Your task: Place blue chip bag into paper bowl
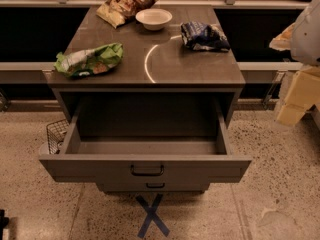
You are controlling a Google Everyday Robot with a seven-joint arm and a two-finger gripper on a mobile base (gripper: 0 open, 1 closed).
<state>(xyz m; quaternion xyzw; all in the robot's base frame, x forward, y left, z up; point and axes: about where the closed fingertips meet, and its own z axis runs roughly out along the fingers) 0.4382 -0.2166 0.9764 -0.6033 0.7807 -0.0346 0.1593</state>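
The blue chip bag [204, 36] is a wrinkly dark navy foil bag lying on the right side of the grey cabinet top [190, 66]. The paper bowl [153, 18] is a small off-white round bowl standing empty at the back centre, a short way left of the bag. My gripper [295, 106] hangs at the right edge of the view, off the cabinet's right side and higher than its top. It is well apart from both the bag and the bowl, and nothing shows in it.
A green bag [90, 60] lies at the top's left front corner. A tan-and-brown bag [128, 2] lies at the back left, beside the bowl. The top drawer [146, 149] stands pulled out and empty. A wire basket [55, 134] sits on the floor at left, and a blue tape cross [152, 215] marks the floor.
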